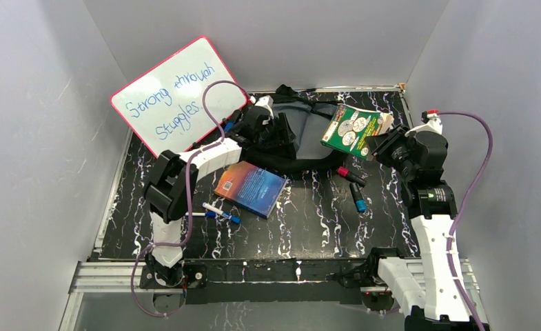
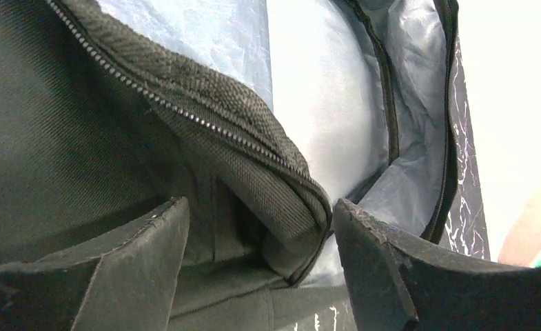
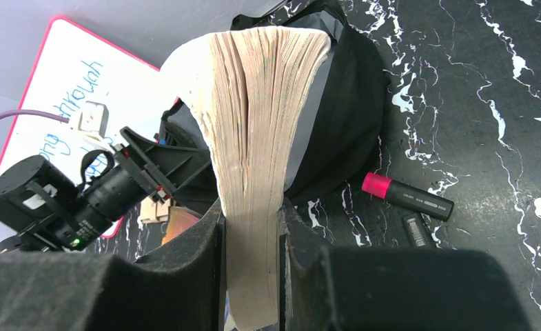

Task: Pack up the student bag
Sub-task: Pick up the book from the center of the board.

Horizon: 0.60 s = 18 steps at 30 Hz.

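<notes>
Hidden or unclear:
- From above, the left arm (image 1: 205, 160) covers the backpack's (image 1: 302, 134) near-left side.
- You cannot see to the bottom of the backpack.
- The print on the green book's (image 1: 355, 129) cover is too small for you to read.

Container:
- The backpack lies at the back of the table (image 1: 322, 221), unzipped, with grey lining (image 2: 329, 89) showing in its mouth.

Claws:
- The left claw (image 2: 253, 227) is spread wide, astride the backpack's zip edge (image 2: 205, 124) without pinching it.
- The right claw (image 3: 251, 227) is clamped on the green book, holding it page-edges up just right of the backpack.

Loose items, placed from the backpack:
- A whiteboard (image 1: 174, 96) leans to its left.
- A blue book (image 1: 250, 187) lies just in front of it.
- A pen (image 1: 219, 212) lies just in front of the blue book.
- A red-capped marker (image 1: 350, 174) and a blue-capped marker (image 1: 358, 196) lie to its front right.
</notes>
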Available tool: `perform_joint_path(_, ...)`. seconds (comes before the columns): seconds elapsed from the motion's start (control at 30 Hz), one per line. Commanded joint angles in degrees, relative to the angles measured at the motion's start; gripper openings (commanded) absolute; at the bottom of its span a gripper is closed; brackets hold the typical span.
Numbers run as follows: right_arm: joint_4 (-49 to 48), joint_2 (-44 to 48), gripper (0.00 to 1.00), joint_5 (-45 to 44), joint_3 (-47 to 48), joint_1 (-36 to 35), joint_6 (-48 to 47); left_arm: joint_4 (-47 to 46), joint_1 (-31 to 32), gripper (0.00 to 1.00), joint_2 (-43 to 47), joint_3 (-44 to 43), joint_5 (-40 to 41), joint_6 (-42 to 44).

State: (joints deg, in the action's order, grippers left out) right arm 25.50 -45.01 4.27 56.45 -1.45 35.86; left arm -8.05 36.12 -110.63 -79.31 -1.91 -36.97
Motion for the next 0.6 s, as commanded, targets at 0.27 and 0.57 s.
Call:
perform_joint_path(0.27, -11.38, 1.01, 0.00, 1.85, -0.88, 0.32, 3.59, -3.48, -0.78, 0.60, -3.45, -6.54, -1.52, 1.11)
perform_joint_path(0.57, -18.59, -5.21, 0.00, 2.33, -2.30, 0.31, 9.78, -2.43, -3.62, 0.00, -0.41, -7.77, -4.68, 2.28)
